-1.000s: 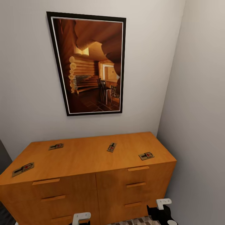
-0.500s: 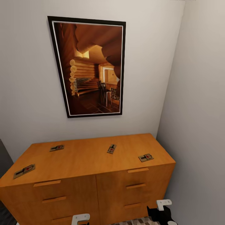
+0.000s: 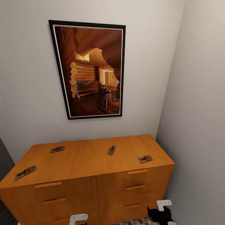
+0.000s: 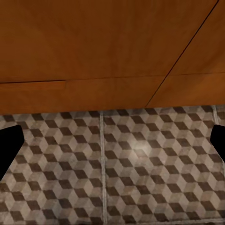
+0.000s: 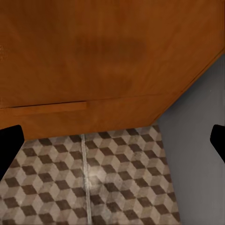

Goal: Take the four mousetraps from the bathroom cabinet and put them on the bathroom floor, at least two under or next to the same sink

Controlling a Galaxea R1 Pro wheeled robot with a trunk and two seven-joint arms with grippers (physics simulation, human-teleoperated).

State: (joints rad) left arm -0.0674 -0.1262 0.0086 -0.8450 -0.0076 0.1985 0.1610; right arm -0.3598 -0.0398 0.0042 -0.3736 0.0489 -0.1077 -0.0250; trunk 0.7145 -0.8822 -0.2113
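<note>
Mousetraps, four [image 3: 25,172] [image 3: 57,149] [image 3: 112,150] [image 3: 145,159], lie well apart on cabinet [image 3: 84,162] top, head view. Wrist views add bathroom floor [image 4: 140,168] tiles; left gripper [image 4: 112,145] and right gripper [image 5: 112,145] both spread wide, empty. No legible writing.

Hanging on the pale far wall [image 3: 28,93]: a black-framed picture [image 3: 90,70] of a log-cabin interior in warm brown tones. Meeting that wall at the corner, on the right: a plain grey side wall [image 3: 200,109].
</note>
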